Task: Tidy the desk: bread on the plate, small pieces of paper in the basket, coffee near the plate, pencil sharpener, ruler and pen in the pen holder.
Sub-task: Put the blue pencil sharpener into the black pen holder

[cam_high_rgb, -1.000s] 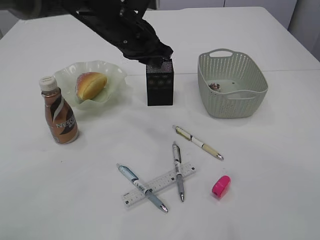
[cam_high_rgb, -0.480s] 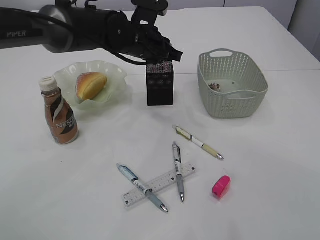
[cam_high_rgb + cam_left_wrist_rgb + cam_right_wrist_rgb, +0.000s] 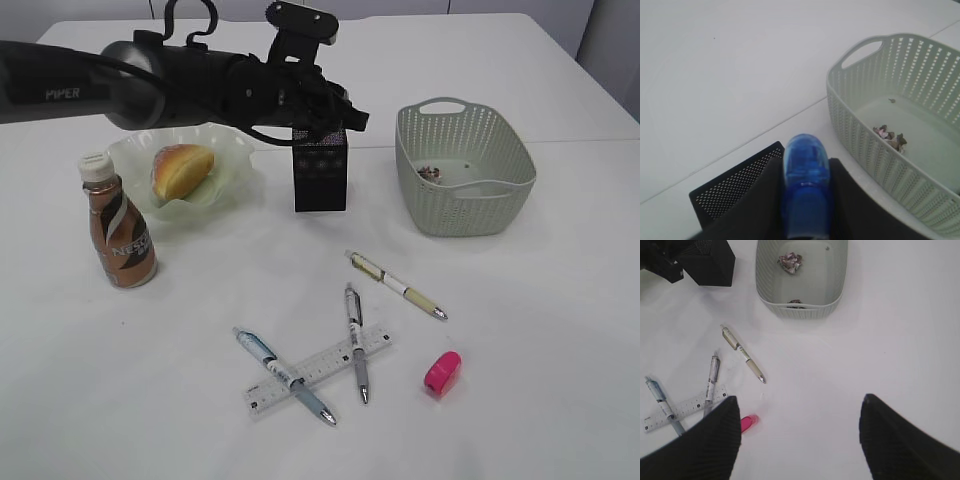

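Observation:
My left gripper (image 3: 806, 172) is shut on a blue pencil sharpener (image 3: 806, 155) and holds it over the rim of the black mesh pen holder (image 3: 732, 190). In the exterior view the left gripper (image 3: 338, 117) is at the top of the pen holder (image 3: 320, 170). My right gripper (image 3: 800, 435) is open and empty, high above the table. A pink pencil sharpener (image 3: 442, 371), three pens (image 3: 395, 284) (image 3: 354, 340) (image 3: 284, 375) and a clear ruler (image 3: 330, 362) lie on the table. Bread (image 3: 182, 170) sits on the green plate (image 3: 228, 145). The coffee bottle (image 3: 118, 225) stands beside the plate.
The grey-green basket (image 3: 463, 200) stands right of the pen holder, with crumpled paper pieces (image 3: 791, 262) inside. Two pens lie across the ruler. The pink sharpener (image 3: 749, 422) shows next to my right gripper's left finger. A table seam runs behind the holder.
The left arm has dropped to a flatter pose and its gripper has shifted slightly right over the pen holder. Nothing on the table has moved.

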Tool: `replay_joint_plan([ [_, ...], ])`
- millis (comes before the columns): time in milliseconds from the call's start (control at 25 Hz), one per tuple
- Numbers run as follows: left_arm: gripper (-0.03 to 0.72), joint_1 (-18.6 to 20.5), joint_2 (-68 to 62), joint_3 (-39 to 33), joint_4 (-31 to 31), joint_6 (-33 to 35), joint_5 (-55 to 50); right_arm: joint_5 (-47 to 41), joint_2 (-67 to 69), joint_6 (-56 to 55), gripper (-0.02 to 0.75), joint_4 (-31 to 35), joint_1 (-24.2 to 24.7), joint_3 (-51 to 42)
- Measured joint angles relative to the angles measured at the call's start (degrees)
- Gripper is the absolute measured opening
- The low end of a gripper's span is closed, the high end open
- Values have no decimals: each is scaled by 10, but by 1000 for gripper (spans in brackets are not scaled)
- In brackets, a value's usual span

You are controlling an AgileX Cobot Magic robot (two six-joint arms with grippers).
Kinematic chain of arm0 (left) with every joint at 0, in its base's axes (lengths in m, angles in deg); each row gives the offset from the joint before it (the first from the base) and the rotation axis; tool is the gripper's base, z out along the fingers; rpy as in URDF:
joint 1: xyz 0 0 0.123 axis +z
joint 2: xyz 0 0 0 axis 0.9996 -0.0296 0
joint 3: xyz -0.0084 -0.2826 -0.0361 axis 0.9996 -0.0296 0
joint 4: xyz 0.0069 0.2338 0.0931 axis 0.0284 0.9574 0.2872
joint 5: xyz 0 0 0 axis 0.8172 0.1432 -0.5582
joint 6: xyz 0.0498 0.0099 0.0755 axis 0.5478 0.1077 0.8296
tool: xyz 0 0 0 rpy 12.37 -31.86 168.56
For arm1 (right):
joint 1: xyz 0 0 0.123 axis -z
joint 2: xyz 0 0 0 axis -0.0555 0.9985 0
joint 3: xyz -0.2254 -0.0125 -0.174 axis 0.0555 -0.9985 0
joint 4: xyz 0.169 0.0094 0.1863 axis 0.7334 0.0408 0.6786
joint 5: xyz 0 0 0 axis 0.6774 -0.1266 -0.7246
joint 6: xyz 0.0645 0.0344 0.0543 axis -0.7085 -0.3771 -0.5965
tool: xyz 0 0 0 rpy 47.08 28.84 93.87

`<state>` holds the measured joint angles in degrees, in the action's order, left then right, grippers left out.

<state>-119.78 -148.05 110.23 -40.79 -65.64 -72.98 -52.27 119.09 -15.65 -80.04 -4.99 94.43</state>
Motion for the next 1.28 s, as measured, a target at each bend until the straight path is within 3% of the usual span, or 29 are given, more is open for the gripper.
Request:
replay_joint_plan([
  [1040,168,17,-25,0,-9,0,31,0,0,7,572,-5,0,0],
  [1280,222,17,-25,0,-9,0,31,0,0,7,572,-5,0,0],
])
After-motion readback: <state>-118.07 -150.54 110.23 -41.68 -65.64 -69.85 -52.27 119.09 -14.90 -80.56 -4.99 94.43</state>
